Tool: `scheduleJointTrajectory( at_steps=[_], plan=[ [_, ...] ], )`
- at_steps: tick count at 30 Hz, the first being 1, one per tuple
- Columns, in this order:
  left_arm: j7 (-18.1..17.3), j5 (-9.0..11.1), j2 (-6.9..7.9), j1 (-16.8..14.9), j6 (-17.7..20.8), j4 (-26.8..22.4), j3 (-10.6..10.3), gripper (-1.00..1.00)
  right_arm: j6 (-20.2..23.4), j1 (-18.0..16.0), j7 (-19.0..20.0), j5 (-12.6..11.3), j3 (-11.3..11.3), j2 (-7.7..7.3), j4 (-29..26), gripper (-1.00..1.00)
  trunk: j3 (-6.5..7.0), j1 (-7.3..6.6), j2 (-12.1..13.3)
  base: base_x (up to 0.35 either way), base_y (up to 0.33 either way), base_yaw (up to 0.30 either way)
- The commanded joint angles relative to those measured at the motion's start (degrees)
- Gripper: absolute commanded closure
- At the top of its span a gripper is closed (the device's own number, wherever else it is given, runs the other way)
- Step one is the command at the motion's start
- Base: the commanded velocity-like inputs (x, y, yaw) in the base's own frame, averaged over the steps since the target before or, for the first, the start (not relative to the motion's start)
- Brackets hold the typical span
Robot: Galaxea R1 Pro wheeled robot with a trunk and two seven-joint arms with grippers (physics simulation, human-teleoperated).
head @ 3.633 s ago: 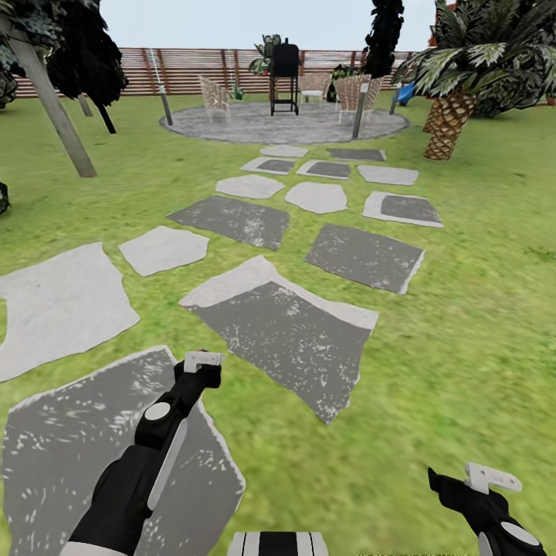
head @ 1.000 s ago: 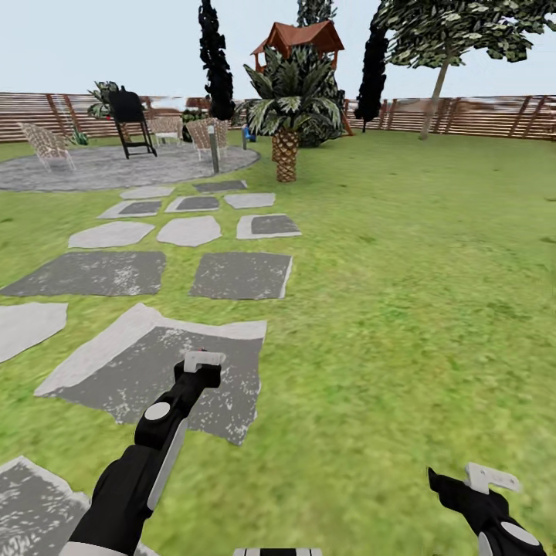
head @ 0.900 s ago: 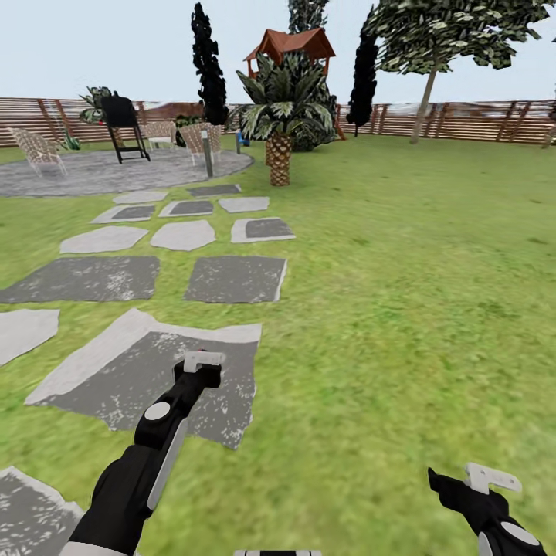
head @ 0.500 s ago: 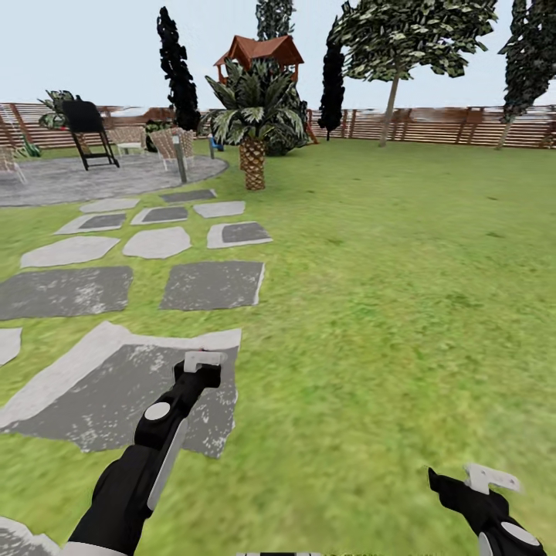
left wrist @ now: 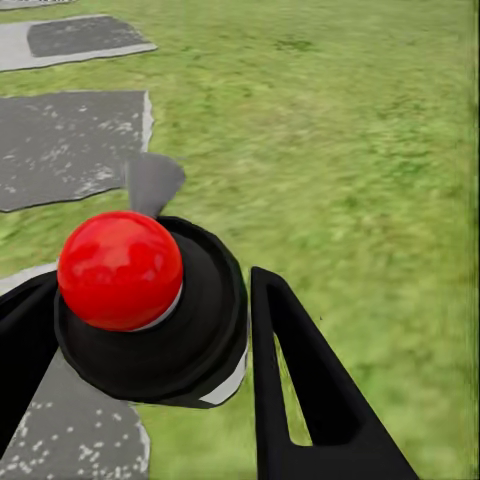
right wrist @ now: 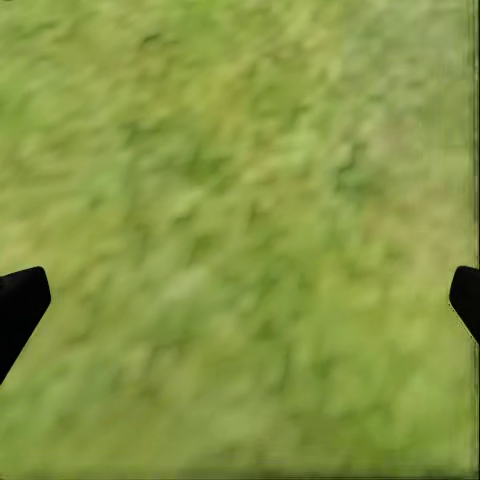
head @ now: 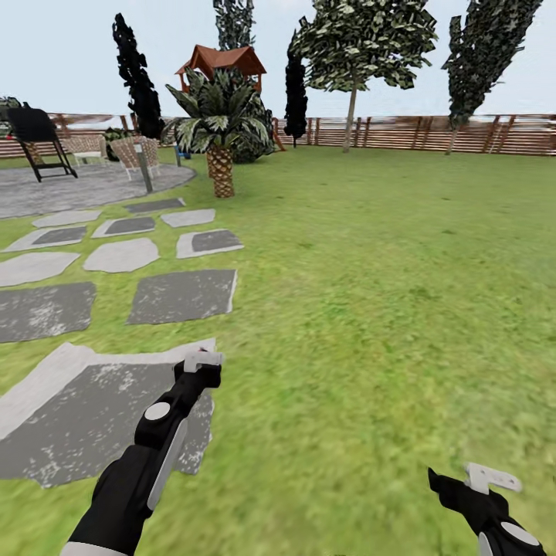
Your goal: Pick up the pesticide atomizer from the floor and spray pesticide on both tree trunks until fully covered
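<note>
Item 1. Left hand (head: 202, 361): pinching the pesticide atomizer (left wrist: 150, 330), a black round body with a red ball on top and a grey spout. We see it sit between the black fingers (left wrist: 300, 400), above the near stepping stone (head: 93, 417).

Item 2. Right hand (head: 483, 480): spread wide, with only grass between its fingertips (right wrist: 20, 300). We note it over the lawn (head: 371, 309).

Item 3. Tree (head: 363, 38): broad leafy crown on a straight bare trunk (head: 350, 120), at the far edge of the lawn by the wooden fence (head: 417, 131), well apart from both hands.

Item 4. Short palm (head: 222, 127): beside the stone path, near the paved circle (head: 85, 185).
</note>
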Motion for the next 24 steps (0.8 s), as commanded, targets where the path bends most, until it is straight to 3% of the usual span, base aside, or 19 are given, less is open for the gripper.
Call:
scheduleJointTrajectory(
  at_steps=[1,6,24],
  plan=[
    [-0.01,0.00,0.00,0.00,0.00,0.01,0.00,1.00,0.02,0.00,0.00,0.01,-0.02,0.00,0.00,-1.00,0.03,0.00,0.00,0.000,0.000,-0.259],
    [-0.01,0.01,0.00,0.00,-0.02,0.00,0.00,1.00,0.01,0.00,0.00,0.01,0.00,-0.02,0.00,-1.00,1.27,-0.13,0.07,0.000,0.000,-0.259],
    [-0.04,0.01,0.00,0.00,-0.04,0.04,0.00,1.00,0.00,-0.01,0.00,0.01,0.01,-0.02,0.00,-1.00,1.77,-0.13,0.07,0.000,0.000,-0.259]
  ],
)
